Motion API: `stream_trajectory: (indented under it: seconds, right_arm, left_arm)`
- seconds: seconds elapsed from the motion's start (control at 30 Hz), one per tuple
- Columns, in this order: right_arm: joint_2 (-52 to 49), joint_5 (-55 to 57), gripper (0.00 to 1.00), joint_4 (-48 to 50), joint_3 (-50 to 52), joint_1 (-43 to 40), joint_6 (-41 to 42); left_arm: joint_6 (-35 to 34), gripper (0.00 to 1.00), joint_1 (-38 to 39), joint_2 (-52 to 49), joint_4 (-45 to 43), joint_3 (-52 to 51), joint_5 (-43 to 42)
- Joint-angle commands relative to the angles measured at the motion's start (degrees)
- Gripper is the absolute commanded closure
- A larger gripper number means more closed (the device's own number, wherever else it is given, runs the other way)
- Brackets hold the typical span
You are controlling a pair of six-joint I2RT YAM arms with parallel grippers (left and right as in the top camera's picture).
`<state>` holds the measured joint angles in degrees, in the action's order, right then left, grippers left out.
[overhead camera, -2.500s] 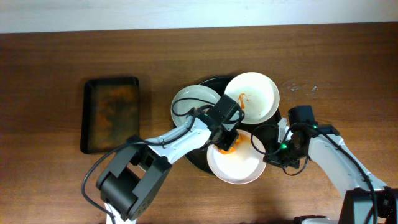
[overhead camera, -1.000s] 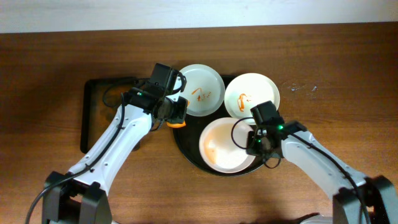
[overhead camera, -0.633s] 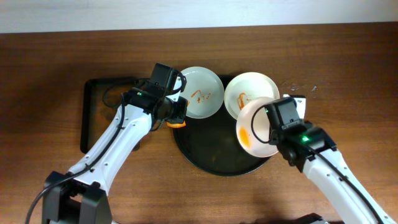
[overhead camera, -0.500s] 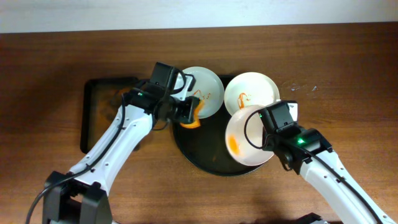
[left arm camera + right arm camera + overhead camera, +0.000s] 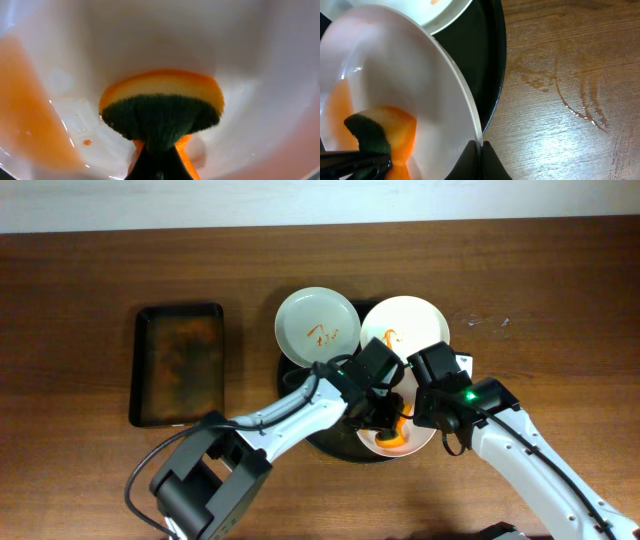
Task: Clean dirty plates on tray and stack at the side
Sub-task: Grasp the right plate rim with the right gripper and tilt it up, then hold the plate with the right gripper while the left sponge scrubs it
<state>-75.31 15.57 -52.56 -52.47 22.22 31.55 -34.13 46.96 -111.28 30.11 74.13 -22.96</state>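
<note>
Scrubbing 1 white plate point(image 5: 420, 442) above the near right part of the round black tray point(image 5: 492, 60). Clamped at the rim by the right tool point(image 5: 480, 150), jaws closed down thin on the edge, on the side toward the tray's right rim. Tipped up rather than lying flat, with the hollow face turned toward the tray's left. Pressed into that hollow: a sponge point(image 5: 161, 107), pinched shut in the left tool point(image 5: 387, 423), green scouring layer toward the wrist camera, orange layer against the white. To the sponge's left in the left wrist view, a broad orange smear point(image 5: 35, 115) running down the plate wall, with wet streaks beside it. Probably calls for a sweep sideways toward that smear, along the curve of the wall, while bracing the rim against the push. Left tool nearer the smear; right tool just beside it at the plate's edge, so little room between the 2. Behind, toward the tray's far rim, 2 more dirty plates point(image 5: 317, 328), side by side and marked orange. Well off the tray's left, on the wooden surface point(image 5: 80, 300), a dark rectangular pan point(image 5: 178, 365). No clean stack in view yet.
</note>
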Motion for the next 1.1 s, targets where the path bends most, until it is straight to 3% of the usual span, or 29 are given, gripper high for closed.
stream_trajectory:
  seconds: [0.0, 0.27, 0.43, 0.53, 0.57, 0.6, 0.8, 0.9, 1.07]
  right_arm:
    - [-0.07, -0.42, 0.96, 0.17, -1.11, 0.26, 0.90]
    - [-0.07, -0.44, 0.96, -0.55, -1.11, 0.26, 0.90]
    - [-0.07, -3.61, 0.96, 3.10, -1.11, 0.26, 0.92]
    - [-0.07, -3.58, 0.96, 3.48, -1.11, 0.22, 0.92]
    - [-0.07, -3.56, 0.91, 3.67, -1.11, 0.22, 0.92]
    - [-0.07, -3.58, 0.77, 4.66, -1.11, 0.22, 0.90]
    - [-1.92, -11.21, 0.63, 14.38, -1.11, 0.22, -1.31]
    - [-12.46, -16.52, 0.57, 18.95, -1.11, 0.22, -2.29]
    - [-24.90, -19.34, 0.57, 25.83, -1.11, 0.22, -2.97]
  left_arm:
    - [-0.61, 1.00, 2.14, -2.29, 0.11, 0.07, 14.97]
    - [-0.55, 1.00, 2.38, -2.34, 1.90, -0.15, 28.46]
    - [2.54, 1.00, 2.34, -0.92, 4.63, -0.13, 30.75]
    - [4.07, 0.99, 2.25, 2.54, 8.35, -0.13, 41.92]
    - [4.04, 0.99, 1.66, 3.74, 9.27, -0.13, 42.21]
    - [4.02, 0.99, 0.76, 5.25, 10.73, -0.13, 42.27]
    - [4.22, 0.99, -6.54, 18.16, 15.87, -0.13, 42.23]
    - [4.24, 1.00, -14.88, 24.81, 18.25, -0.13, 40.50]
    - [4.24, 1.00, -17.51, 25.07, 18.67, -0.13, 37.73]
